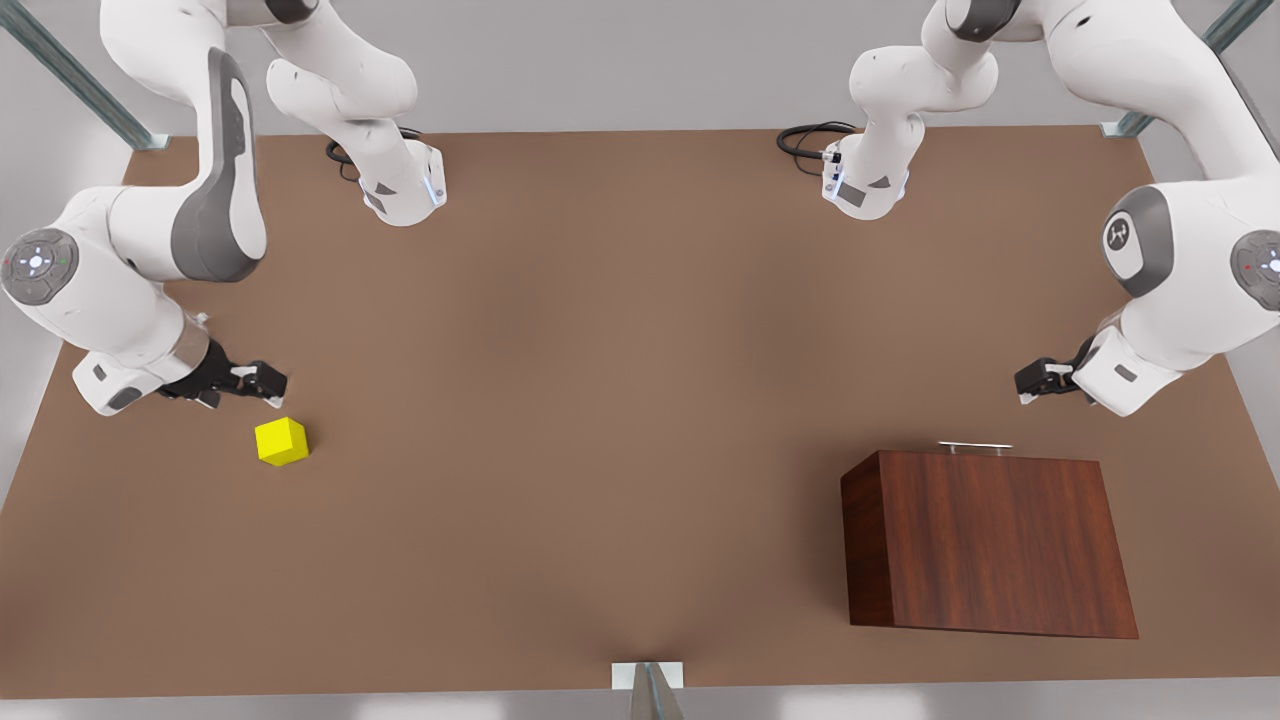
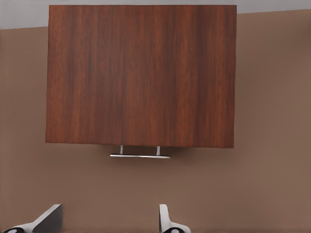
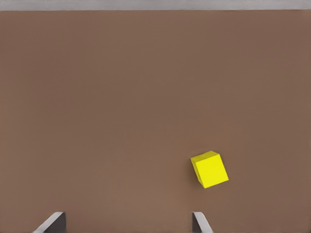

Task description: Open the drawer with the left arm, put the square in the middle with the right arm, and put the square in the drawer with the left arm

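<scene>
At the lower left of the front view the right gripper (image 1: pixel 262 382) hangs low over the counter (image 1: pixel 600 400), its jaws spread wide and empty; the right wrist view shows the two fingertips (image 3: pixel 53 222) well apart. Just beside it, toward the bottom of the frame, sits the square (image 1: pixel 281 441), a small yellow cube resting flat on the counter and turned a little askew to the jaws. It looks rigid, light and smooth-faced, so I judge that a pinch across two opposite flat faces, after the wrist turns to match them, should hold it without slip.

The centre of the counter, where the cube is due, lies bare.

At the lower right stands the cabinet (image 1: pixel 985 540), closed, so whatever the drawer (image 2: pixel 141 77) holds is hidden. Its thin silver handle (image 1: pixel 975 448) juts from the edge facing the left gripper (image 1: pixel 1040 382), which hovers near it but apart, jaws wide and empty. The bar looks stiff and slick; I would grip it mid-span and pull straight.
</scene>
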You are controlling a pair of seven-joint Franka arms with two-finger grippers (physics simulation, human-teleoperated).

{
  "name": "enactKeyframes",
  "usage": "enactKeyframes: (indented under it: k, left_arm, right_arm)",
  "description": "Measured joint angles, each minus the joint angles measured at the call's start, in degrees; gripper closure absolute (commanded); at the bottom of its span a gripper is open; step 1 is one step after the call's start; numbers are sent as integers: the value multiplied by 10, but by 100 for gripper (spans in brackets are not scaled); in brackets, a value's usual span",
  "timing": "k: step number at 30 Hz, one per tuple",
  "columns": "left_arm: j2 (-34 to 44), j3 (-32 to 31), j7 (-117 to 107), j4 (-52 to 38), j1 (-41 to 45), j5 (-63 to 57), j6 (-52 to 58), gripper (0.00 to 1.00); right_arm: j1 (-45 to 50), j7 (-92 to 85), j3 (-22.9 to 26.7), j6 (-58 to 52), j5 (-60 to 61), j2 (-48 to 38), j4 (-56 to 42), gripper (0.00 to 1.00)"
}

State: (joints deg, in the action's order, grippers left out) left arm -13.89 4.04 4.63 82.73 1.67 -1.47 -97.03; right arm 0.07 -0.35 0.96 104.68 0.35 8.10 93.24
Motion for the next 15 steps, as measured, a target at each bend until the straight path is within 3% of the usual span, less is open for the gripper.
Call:
enactKeyframes:
  k: [2,4,8,12,15]
  left_arm:
    - [8,0,-58,21,0,-2,-15,0]
    - [93,6,-311,188,-5,-3,-155,0]
    - [173,14,-572,415,-16,-1,-415,0]
    - [166,20,-620,530,4,49,-607,0]
    - [141,21,-620,538,-1,110,-636,0]
  right_arm:
    - [5,0,0,2,3,-3,10,0]
    - [2,0,2,20,3,-13,54,0]
    - [-33,-81,24,212,8,-40,241,0]
    - [-58,-168,46,323,14,1,293,0]
    - [-89,-279,48,385,106,73,294,0]
